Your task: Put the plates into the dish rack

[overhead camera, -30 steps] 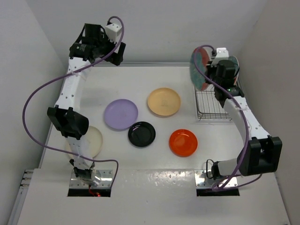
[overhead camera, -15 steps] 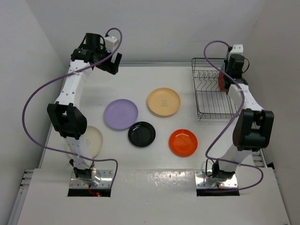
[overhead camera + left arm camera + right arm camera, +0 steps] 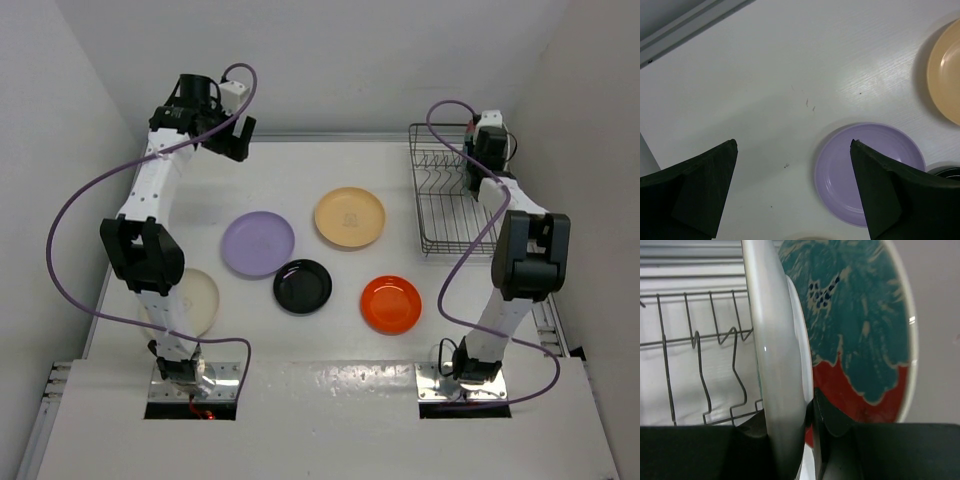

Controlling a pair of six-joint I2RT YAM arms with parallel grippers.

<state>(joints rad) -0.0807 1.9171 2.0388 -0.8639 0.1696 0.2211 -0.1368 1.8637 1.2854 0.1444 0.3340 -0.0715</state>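
Observation:
My right gripper [image 3: 809, 409] is shut on the rim of a red plate with teal flowers [image 3: 855, 315]. The plate stands on edge beside the tines of the dish rack [image 3: 700, 365]. From above, this gripper [image 3: 476, 172] sits over the right side of the dish rack [image 3: 440, 205]. My left gripper [image 3: 228, 135] hangs open and empty at the far left of the table, its jaws [image 3: 792, 145] wide apart above bare table beyond the lavender plate [image 3: 867, 172]. Flat on the table lie the lavender plate [image 3: 258, 243], pale yellow plate [image 3: 350, 217], black plate [image 3: 302, 285] and orange plate [image 3: 391, 304]. The cream plate [image 3: 200, 300] is partly hidden by the left arm.
White walls close in the table on the left, back and right. The rack stands against the right wall at the far corner. Purple cables loop from both arms. The arm bases sit at the near edge.
The right arm has carried the flowered plate from above the rack's left rim across to its right side and turned it on edge. The left gripper has shifted only slightly.

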